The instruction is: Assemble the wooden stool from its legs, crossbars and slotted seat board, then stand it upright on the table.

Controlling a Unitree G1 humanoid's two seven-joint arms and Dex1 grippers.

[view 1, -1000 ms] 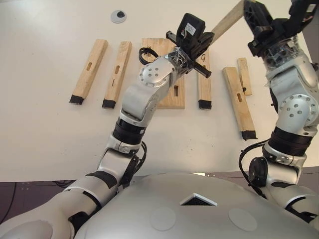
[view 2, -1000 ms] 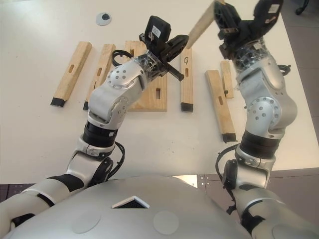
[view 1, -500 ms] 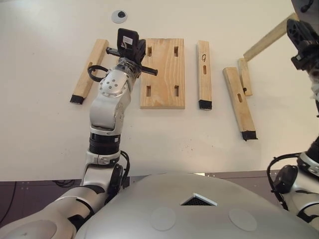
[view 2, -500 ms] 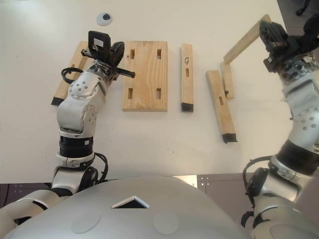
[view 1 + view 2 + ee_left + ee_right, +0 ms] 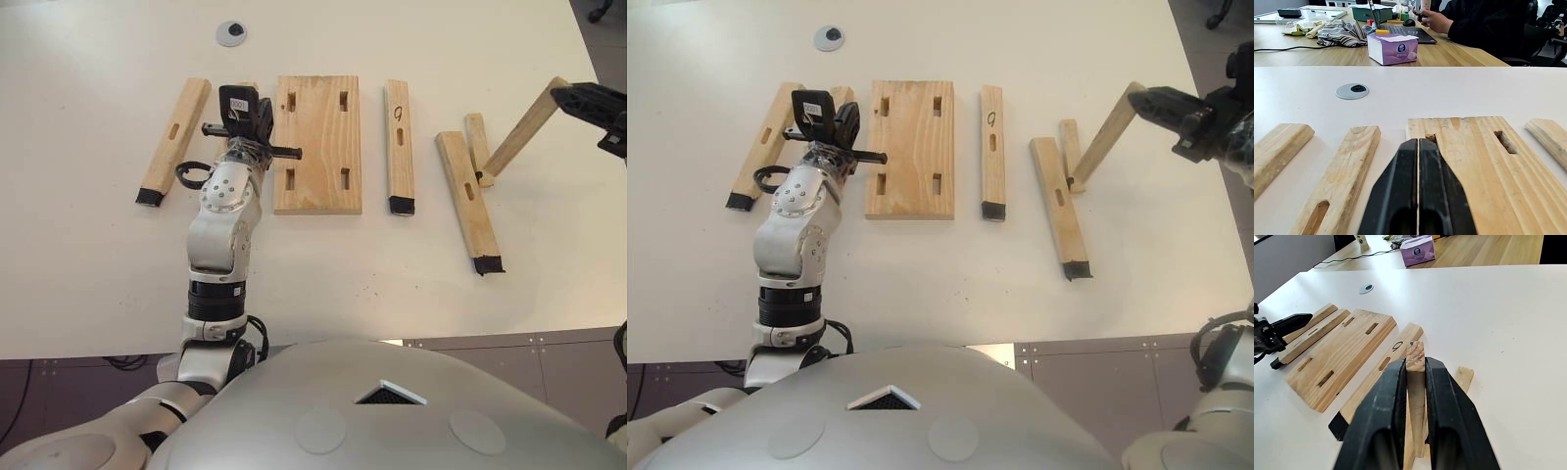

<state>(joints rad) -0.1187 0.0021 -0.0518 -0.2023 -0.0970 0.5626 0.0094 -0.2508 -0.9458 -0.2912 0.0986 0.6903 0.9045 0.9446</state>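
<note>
Head views: the parts are lying flat and unassembled on the white desk [image 5: 88, 255]. The slotted seat board [image 5: 317, 143] is showing pale pine with four rectangular slots. I am seeing a leftmost leg [image 5: 175, 140], a marked leg [image 5: 399, 145] and a right leg [image 5: 469, 201], each slotted and carrying a dark cap at the near end. A short crossbar [image 5: 479, 147] is lying just beside the right leg. The held crossbar [image 5: 519, 127] is slanting up from between those two pieces to the right gripper [image 5: 588, 101]. The left gripper [image 5: 294, 152] is hovering above a second leg [image 5: 1337, 181], just beside the board's left edge.

Left wrist view: the fingers [image 5: 1400, 186] are pressing flat against each other and gripping nothing. I am also getting the second leg's slot here, which the arm is covering in the head views, and a purple tissue box [image 5: 1393, 48] on the wooden table behind.

Right wrist view: the fingers [image 5: 1386, 411] are clamping the held crossbar near its top, whose end grain is facing the camera.

Writing: the marked leg is bearing a handwritten figure resembling a 9. A round grommet [image 5: 232, 33] is sitting beyond the parts.
</note>
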